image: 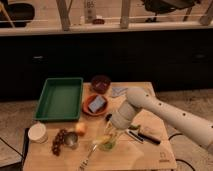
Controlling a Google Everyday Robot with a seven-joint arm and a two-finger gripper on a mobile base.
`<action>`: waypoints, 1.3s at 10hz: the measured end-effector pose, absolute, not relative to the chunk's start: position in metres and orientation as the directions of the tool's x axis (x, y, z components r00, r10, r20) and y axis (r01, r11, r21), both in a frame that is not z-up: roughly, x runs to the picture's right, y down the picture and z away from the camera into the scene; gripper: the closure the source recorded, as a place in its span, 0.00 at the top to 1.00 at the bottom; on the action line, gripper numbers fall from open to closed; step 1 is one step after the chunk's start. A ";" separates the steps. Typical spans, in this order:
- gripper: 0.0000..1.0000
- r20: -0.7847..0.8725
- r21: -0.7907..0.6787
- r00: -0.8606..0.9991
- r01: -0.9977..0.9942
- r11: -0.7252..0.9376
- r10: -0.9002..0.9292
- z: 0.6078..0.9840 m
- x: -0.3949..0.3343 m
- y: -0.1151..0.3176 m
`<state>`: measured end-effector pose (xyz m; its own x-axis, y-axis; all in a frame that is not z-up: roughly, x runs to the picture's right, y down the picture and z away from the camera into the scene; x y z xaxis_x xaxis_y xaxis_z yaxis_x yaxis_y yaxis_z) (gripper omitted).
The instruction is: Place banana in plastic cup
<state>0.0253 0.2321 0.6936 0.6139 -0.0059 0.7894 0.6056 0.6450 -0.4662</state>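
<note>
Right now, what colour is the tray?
Green tray, camera view; claw over the plastic cup.

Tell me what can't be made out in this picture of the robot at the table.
- Gripper, camera view: hangs directly over the plastic cup; its fingers show below the arm's white wrist.
- Banana: only a pale streak at the cup; whether it is inside cannot be told.
- Arm: cut off by the right edge.

A green tray (59,98) is set left of an orange plate (95,105); grapes (59,141) are laid by a white container (37,132).
</note>
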 end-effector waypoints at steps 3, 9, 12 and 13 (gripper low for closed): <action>0.80 0.791 -0.464 0.611 0.607 0.645 -0.006 0.693 0.030 0.232; 0.80 0.801 -0.457 0.599 0.615 0.643 -0.003 0.696 0.034 0.232; 0.80 0.805 -0.456 0.593 0.616 0.643 0.003 0.699 0.037 0.231; 0.80 0.807 -0.455 0.591 0.616 0.643 0.006 0.700 0.038 0.230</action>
